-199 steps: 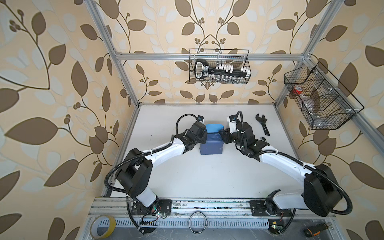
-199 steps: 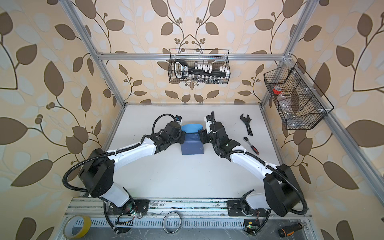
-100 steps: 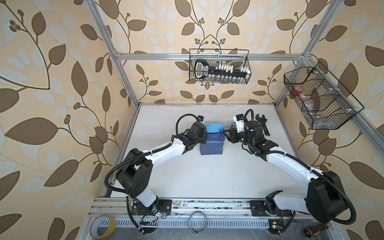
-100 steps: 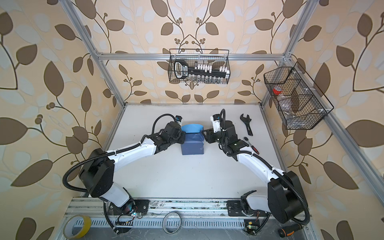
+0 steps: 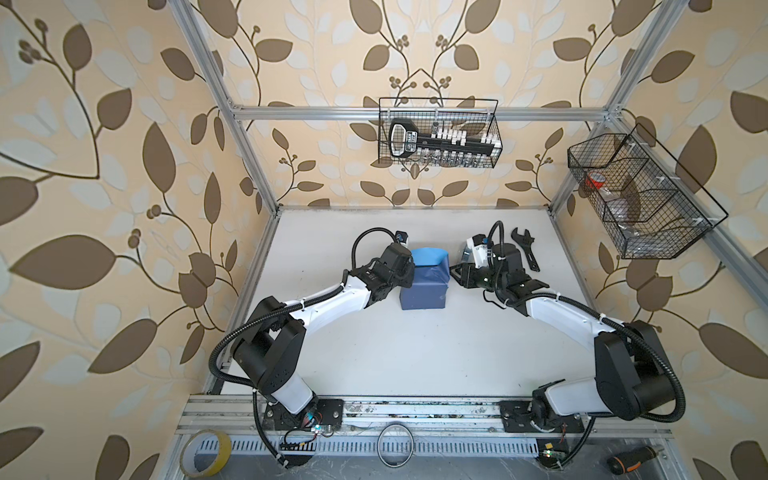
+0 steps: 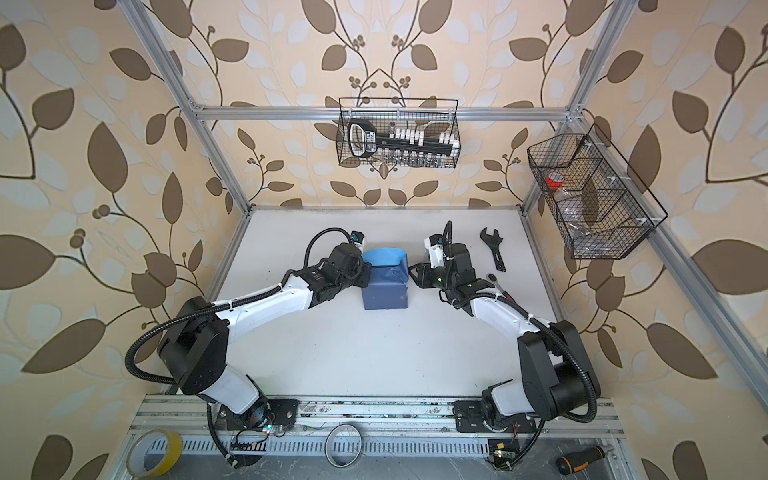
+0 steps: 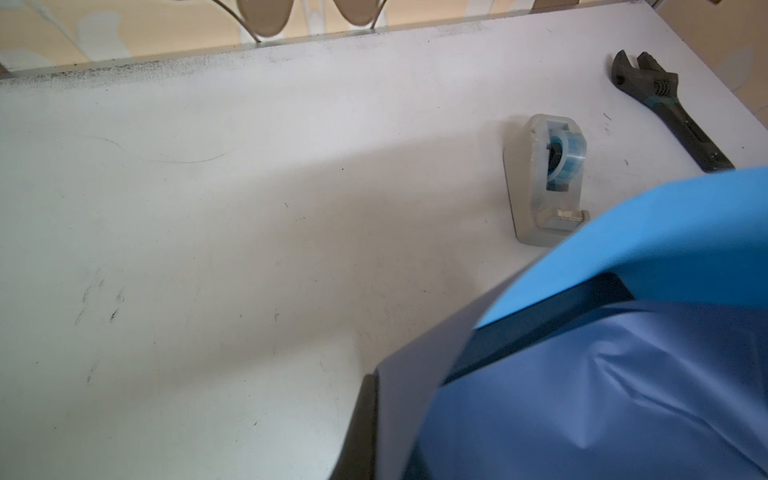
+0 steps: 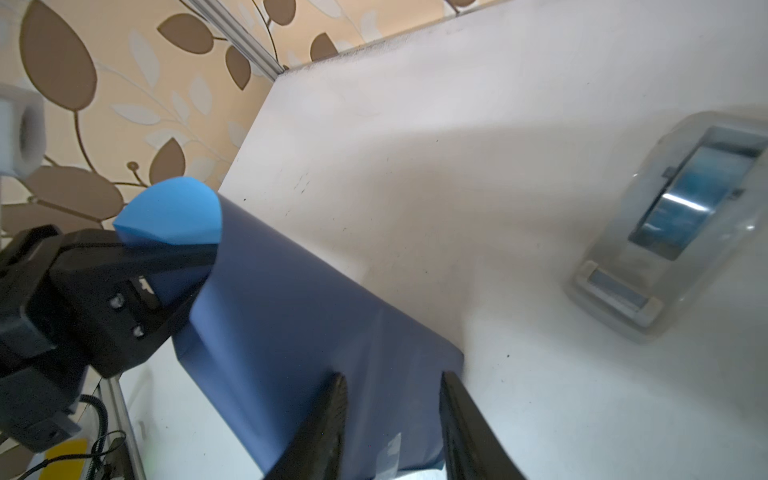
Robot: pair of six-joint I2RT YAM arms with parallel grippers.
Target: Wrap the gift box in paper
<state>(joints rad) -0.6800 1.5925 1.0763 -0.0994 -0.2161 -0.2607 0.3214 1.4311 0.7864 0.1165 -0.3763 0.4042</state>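
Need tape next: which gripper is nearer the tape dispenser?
Right. The right gripper hovers beside the tape dispenser; the left gripper pinches the paper, farther off.

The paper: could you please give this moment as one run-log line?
paper: wrapped into block, end flap raised | left gripper: pinching flap | right gripper: open, empty, beside paper | tape dispenser: standing apart

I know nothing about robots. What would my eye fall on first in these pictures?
A box shape wrapped in blue paper sits in the middle of the white table. The left gripper pinches the paper's upstanding light-blue flap, and the right gripper hangs open just beside the wrapped side. Nearer the back wall stand a clear tape dispenser and a black wrench.
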